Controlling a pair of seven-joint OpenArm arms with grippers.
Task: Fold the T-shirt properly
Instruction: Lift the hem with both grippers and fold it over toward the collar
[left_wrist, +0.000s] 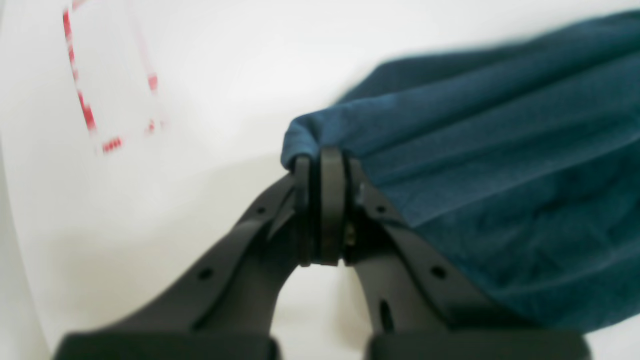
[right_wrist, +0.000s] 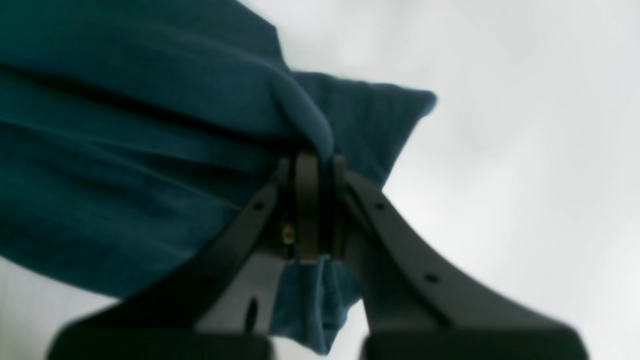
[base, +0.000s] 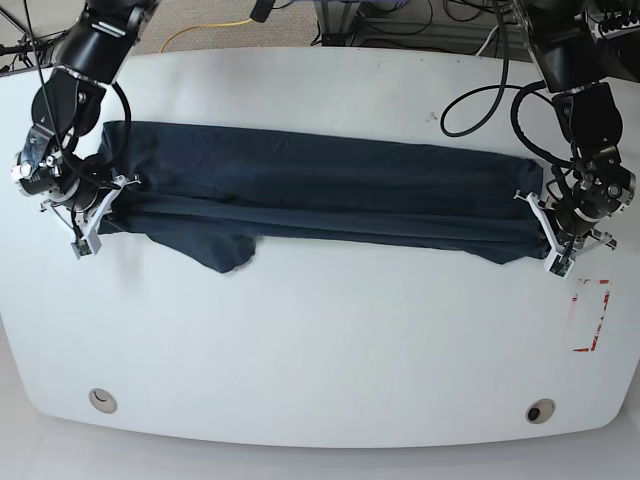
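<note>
Between them, the left pincer (base: 545, 236) and right pincer (base: 100, 210) grip the stretched T-shirt (base: 320, 195).

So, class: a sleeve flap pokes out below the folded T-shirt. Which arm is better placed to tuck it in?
Probably the right gripper: the sleeve flap of the T-shirt lies nearer it than the left gripper.

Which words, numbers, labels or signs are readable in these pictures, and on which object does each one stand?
None can be read.
T-shirt: plain dark blue cloth, with no print or visible label.
Table: only a red dashed outline near the left gripper; it is a marking, not text.
</note>
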